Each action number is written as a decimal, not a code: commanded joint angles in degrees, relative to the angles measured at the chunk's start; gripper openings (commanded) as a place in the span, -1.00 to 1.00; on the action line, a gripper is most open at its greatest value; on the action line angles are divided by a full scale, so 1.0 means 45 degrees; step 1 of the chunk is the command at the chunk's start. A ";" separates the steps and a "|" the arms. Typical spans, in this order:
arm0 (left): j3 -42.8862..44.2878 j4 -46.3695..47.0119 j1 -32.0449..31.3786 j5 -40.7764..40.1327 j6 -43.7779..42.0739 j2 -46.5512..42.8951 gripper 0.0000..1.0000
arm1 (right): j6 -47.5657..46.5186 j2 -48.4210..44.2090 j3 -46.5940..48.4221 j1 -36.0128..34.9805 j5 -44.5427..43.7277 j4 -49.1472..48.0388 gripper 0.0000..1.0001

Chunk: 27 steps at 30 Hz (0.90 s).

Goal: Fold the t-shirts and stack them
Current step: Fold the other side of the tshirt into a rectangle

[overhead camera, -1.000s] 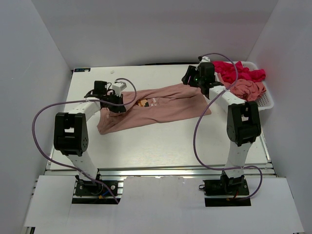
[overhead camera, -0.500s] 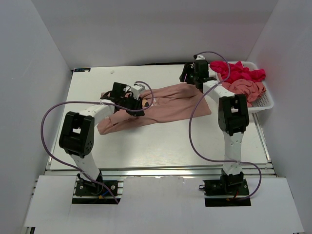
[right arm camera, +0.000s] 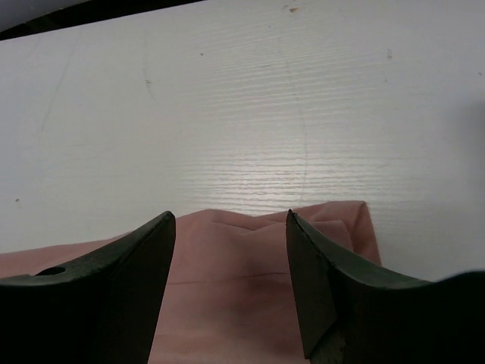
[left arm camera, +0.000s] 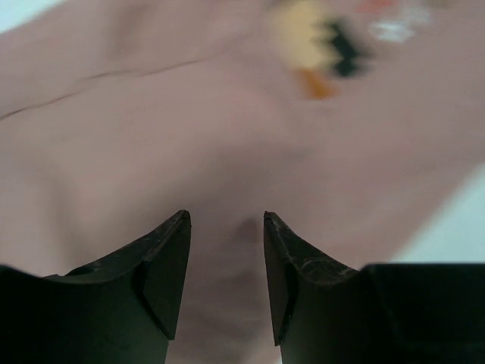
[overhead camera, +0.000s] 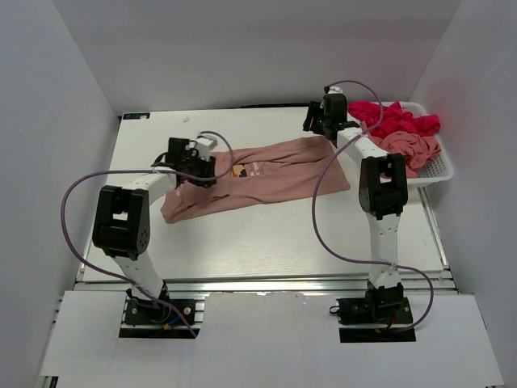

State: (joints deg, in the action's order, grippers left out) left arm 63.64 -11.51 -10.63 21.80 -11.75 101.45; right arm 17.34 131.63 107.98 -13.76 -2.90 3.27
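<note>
Salmon-pink t-shirt [overhead camera: 266,171] (pixel print [overhead camera: 240,170] on chest): laid lengthwise, rumpled, on the tabletop [overhead camera: 283,234]. Left claw [left arm camera: 226,218]: fingers spread, over the fabric beside the print; right claw [right arm camera: 230,214]: fingers spread, above the shirt's far right edge. Magenta t-shirt [overhead camera: 396,120] and second pink t-shirt [overhead camera: 410,147]: heaped in the white basket [overhead camera: 443,166].

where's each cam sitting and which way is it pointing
Top external: above and behind the arms, looking down at the table, the salmon t-shirt and the basket; both arms show.
Left wrist: on the left arm, facing down at that t-shirt's chest print; the open left tool shows.
Right wrist: low over the shirt's corner, facing across the table; the open right tool shows.
Shared: all three show the same t-shirt.
</note>
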 commanded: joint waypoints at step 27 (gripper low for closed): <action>0.0389 0.3924 0.3047 -0.2364 0.1438 0.1068 0.06 | -0.0084 0.0884 0.1764 0.1183 -0.0588 0.2633 0.09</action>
State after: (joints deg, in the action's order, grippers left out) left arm 62.74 5.02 3.20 10.04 -7.01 105.12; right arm 17.52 135.44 112.73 -8.36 -6.79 15.20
